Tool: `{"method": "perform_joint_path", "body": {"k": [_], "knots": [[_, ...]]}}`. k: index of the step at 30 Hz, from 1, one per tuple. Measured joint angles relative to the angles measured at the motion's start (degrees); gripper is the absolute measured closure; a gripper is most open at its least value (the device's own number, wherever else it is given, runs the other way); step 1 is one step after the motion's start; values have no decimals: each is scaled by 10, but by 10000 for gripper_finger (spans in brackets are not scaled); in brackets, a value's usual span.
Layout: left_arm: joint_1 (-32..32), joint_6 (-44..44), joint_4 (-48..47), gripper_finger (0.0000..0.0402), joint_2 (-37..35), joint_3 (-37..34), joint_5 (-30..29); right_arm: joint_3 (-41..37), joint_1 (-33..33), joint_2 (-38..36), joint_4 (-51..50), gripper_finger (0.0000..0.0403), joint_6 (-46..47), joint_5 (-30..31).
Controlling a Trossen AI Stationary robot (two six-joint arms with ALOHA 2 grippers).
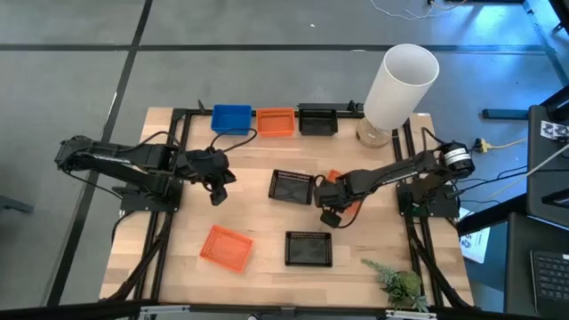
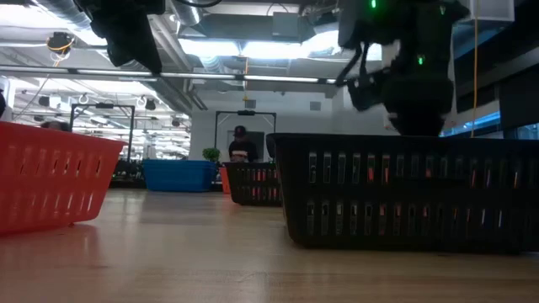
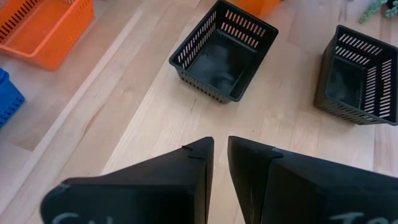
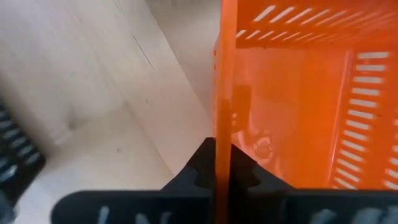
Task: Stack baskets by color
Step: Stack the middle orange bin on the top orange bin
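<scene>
Three baskets line the far edge: blue, orange and black. A black basket stands mid-table, another black one near the front, and an orange one at the near left. A third orange basket stands right of the middle black one, mostly hidden under my right gripper, which is shut on it. My left gripper hovers at the left, fingers nearly together, holding nothing. My right gripper pinches the orange basket's upright side wall, the one facing the front black basket, at its top rim. One finger is inside the basket and one outside. The fingers come from above, pointing down. The basket's bottom appears to rest on the table.
A tall white cylinder stands at the far right corner. A small green plant lies near the front right. Bare wood shows between the left arm and the middle black basket.
</scene>
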Motion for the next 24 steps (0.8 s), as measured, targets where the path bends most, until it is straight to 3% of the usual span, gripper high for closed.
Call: {"method": "perform_joint_path", "body": {"k": [4, 8, 12, 16, 19, 24], "knots": [[0, 0, 0, 363, 0, 0, 0, 94, 0, -2, -102, 401, -39, 47], [0, 0, 0, 363, 0, 0, 0, 197, 0, -2, -139, 401, -117, 150], [0, 16, 0, 363, 0, 0, 0, 274, -1, -2, -116, 401, -215, 324], [0, 29, 0, 363, 0, 0, -8, 320, -14, -2, -31, 402, -322, 497], [0, 29, 0, 363, 0, 0, -29, 335, -40, -2, 72, 402, -428, 510], [0, 29, 0, 363, 0, 0, -44, 334, -108, 1, 225, 402, -565, 404]]}}
